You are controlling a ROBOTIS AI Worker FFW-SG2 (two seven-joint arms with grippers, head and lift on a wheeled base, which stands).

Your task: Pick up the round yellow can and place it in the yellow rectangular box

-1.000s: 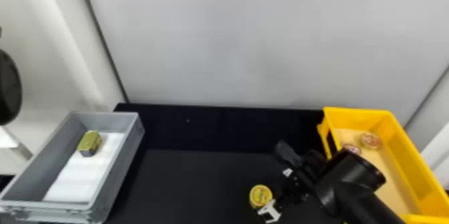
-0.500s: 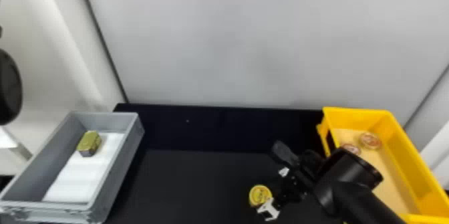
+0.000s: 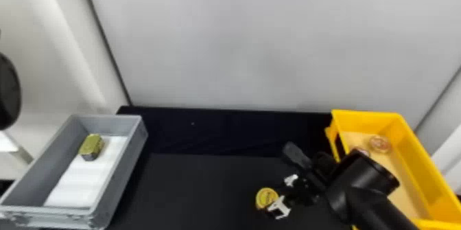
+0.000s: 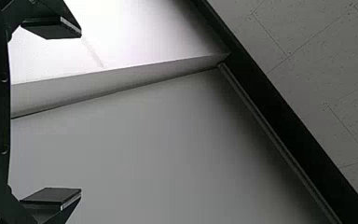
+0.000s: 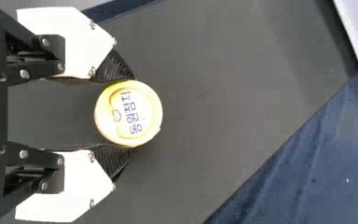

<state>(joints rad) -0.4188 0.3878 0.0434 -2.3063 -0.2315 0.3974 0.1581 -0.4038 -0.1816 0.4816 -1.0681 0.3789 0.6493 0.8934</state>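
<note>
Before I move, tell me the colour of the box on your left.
The left box is grey; the head view shows it best.

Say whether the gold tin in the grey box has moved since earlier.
No. Judged against the grey box, the gold tin lies in the same place.

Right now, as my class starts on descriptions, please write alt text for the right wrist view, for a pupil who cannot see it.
The round yellow can sits between the two fingers of the right gripper, one at each side, with dark writing on its top. Behind it are a dark work surface and wrinkled cloth.
</note>
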